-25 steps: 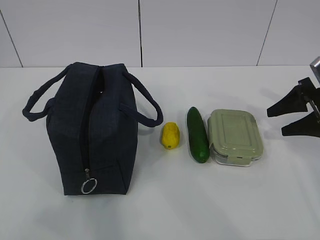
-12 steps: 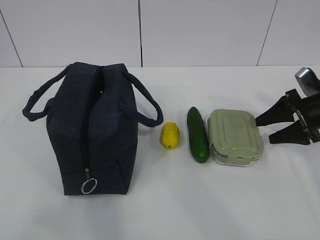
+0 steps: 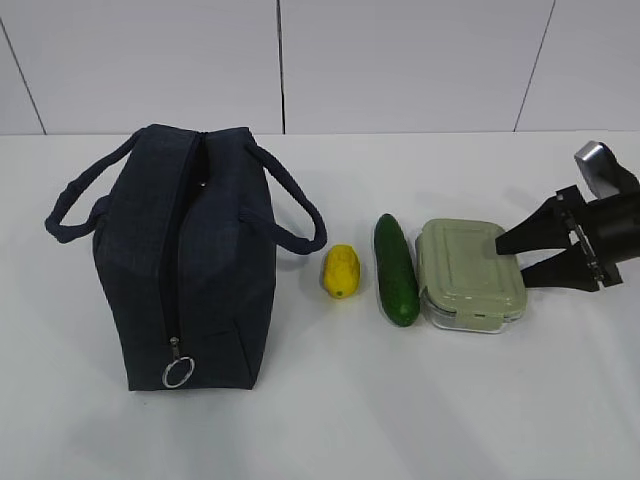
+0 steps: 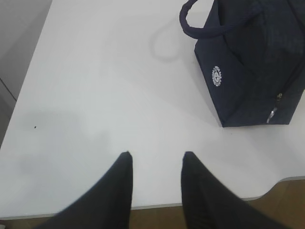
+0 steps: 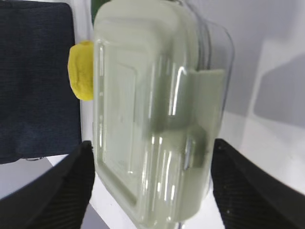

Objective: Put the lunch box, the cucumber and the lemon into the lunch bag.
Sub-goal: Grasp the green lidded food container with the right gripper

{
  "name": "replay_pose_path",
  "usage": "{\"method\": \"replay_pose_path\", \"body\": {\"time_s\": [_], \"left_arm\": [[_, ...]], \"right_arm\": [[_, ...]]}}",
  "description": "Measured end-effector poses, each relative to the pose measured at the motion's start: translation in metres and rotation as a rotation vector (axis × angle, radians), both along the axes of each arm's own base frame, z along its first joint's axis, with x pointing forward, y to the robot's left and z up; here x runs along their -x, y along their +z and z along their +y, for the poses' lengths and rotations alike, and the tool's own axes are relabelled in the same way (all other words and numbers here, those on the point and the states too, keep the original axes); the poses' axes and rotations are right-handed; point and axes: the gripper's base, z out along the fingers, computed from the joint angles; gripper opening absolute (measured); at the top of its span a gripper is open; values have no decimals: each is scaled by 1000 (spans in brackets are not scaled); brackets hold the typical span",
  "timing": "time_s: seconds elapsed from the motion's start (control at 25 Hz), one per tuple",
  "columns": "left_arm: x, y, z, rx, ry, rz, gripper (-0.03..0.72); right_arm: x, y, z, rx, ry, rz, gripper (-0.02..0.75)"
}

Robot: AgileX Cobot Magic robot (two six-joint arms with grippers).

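1. The lunch box [image 3: 470, 273] sits on the white tabletop [image 3: 400, 400], right of centre, its pale sage-green lid clipped on over the clear base.
2. The cucumber [image 3: 396, 268] lies just beside the box on its left, running front to back; whether they touch is unclear.
3. The lemon [image 3: 341, 271] rests a little left of the cucumber, apart from it.
4. The lunch bag [image 3: 187, 255] stands upright at the left of the tabletop, well apart from the lunch box. Its two loop handles spread to either side, and the silver ring pull [image 3: 178, 373] hangs low on the front end.
5. The right tool [image 3: 510, 255] is at the right end of the lunch box, its black fingers spread wide. In the right wrist view one finger [image 5: 57, 191] shows on each side of the box's near end; contact cannot be made out.
6. The left tool [image 4: 155, 160] hangs over the bare tabletop near its edge, its two dark fingers partly apart with nothing between them. The lunch bag lies ahead and to the right in its wrist view.
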Motion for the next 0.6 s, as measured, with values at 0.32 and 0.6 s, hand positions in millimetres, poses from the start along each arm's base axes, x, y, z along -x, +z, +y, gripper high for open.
{"method": "replay_pose_path", "body": {"time_s": [0.32,0.6], "left_arm": [[0,0,0,0,0,0,245],[0,0,0,0,0,0,245]], "right_arm": [[-5,-3,2,-4,9,-15,566],[-11,-13,10,-14,20,-7,566]]}}
